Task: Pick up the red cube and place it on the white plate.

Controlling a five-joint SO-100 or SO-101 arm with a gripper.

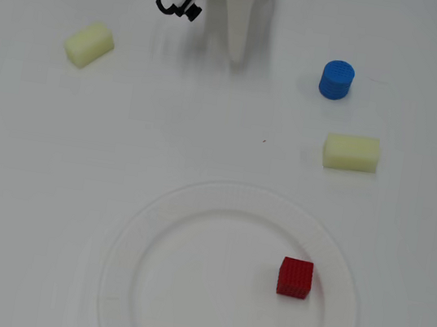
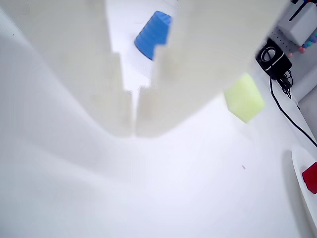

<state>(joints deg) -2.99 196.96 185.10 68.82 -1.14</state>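
red cube (image 1: 295, 277) flat on white plate (image 1: 127, 281)

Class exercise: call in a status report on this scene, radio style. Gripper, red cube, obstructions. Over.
Gripper shut, empty, away from the plate. Red cube resting on white plate, right of centre in the overhead view. Nothing in the way. Over.

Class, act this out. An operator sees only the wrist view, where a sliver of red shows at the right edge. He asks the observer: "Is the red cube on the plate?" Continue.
Observer: Yes. The overhead view shows the small dark-red ridged cube lying inside the large round white plate, right of centre.
Operator: I see one yellow block. Any more?
Observer: A second pale yellow block lies at far left overhead.
Operator: Is the gripper near the plate?
Observer: No. The white gripper sits at the top edge, well apart from it.
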